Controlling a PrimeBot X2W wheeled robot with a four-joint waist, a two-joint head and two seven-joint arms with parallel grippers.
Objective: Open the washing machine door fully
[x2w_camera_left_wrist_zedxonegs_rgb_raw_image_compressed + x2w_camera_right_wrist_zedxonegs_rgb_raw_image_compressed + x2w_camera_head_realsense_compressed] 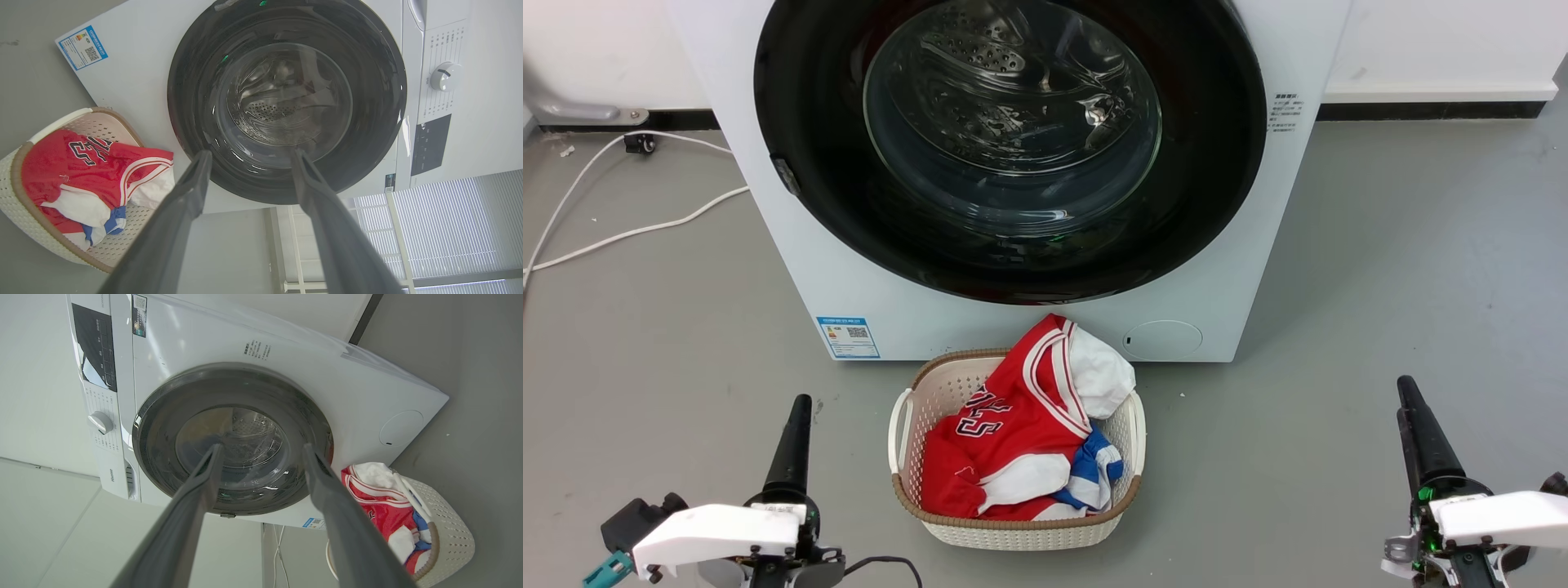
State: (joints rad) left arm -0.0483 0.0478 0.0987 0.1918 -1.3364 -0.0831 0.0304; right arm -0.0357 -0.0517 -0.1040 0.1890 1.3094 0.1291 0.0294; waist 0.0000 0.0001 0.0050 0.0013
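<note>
we are at the very start: our left end effector (250, 155) hangs low, fingers spread and holding nothing, well apart from the washing machine (915, 318). the washing machine door (1013, 139) sits shut, flush in the white front, with a small catch (784, 175) on its left rim. we judge the next move calls for reaching that edge and pulling outward. through the glass the drum (980, 53) looks bare. the basket (1013, 535) just in front holds a red jersey (1013, 416), a white cloth (1098, 376) and a blue-striped piece (1094, 469). our right end effector (262, 448) is likewise spread and empty.
</note>
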